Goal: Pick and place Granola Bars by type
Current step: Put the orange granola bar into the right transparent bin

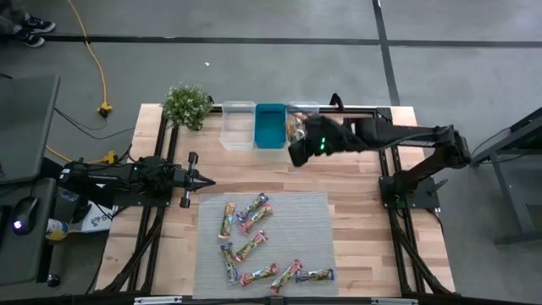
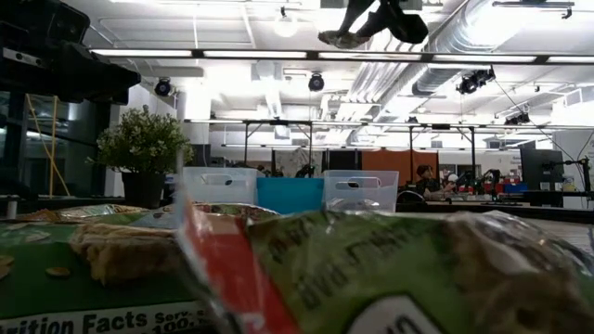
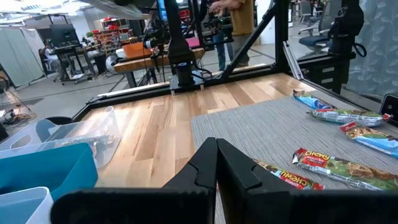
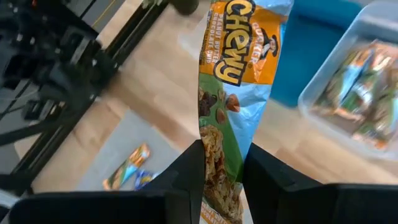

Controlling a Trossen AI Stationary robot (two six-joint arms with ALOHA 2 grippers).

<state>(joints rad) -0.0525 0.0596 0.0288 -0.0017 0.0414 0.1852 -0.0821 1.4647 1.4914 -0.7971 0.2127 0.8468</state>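
Observation:
Several granola bars [image 1: 254, 212] in shiny multicoloured wrappers lie scattered on a grey mat [image 1: 313, 220]. At the table's far edge stand a clear bin [image 1: 238, 124], a teal bin [image 1: 270, 125] and a second clear bin [image 4: 367, 81] with bars inside. My right gripper [image 1: 296, 152] hangs above the table near the teal bin, shut on an orange, blue and green bar [image 4: 239, 68]. My left gripper [image 1: 207, 181] is shut and empty, at the mat's left far corner. One bar [image 2: 371, 269] lies right in front of the low camera. My right gripper pinches the bar between its two fingers [image 4: 189, 171] at the green part near one end [image 4: 221, 155]. The rest of the bar sticks out past the fingertips, along the fingers. It is lifted clear of the table, between the mat and the bins.
A potted plant [image 1: 186, 105] stands at the far left corner, beside the bins. Bare wood shows between the mat and the bins [image 1: 254, 169]. Both arm bases stand at the table's sides. The low view shows a workshop with a person far behind [image 2: 425, 176].

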